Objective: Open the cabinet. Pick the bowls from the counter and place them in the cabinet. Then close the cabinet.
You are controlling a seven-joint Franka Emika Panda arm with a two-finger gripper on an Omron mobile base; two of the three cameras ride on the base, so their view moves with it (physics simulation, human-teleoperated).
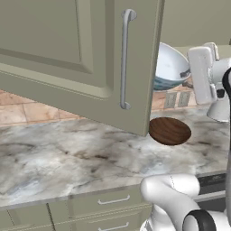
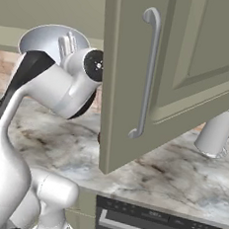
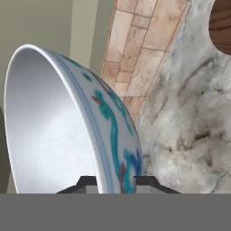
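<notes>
The deep glossy white bowl with a blue-green pattern on its outer wall (image 3: 85,135) is in the air above the worktop, tilted on its side, just beside the free edge of the open cabinet door. Its inside is plain white and smooth; the outside carries teal curls and a thin blue line under the rim. The gripper (image 3: 115,182) pinches the rim of this bowl: one dark finger tip is inside the wall, the other outside.

The smaller dark brown wooden bowl (image 1: 169,131) lies on the grey-beige marble-look counter (image 1: 67,158), near its back edge at the tan tiled wall.

The olive-green wall cabinet door with the long silver bar handle (image 1: 125,58) stands open and covers the left part of the white bowl in the left base view. In the right base view the arm hides most of the white bowl. The cabinet's inside can be seen in part.
</notes>
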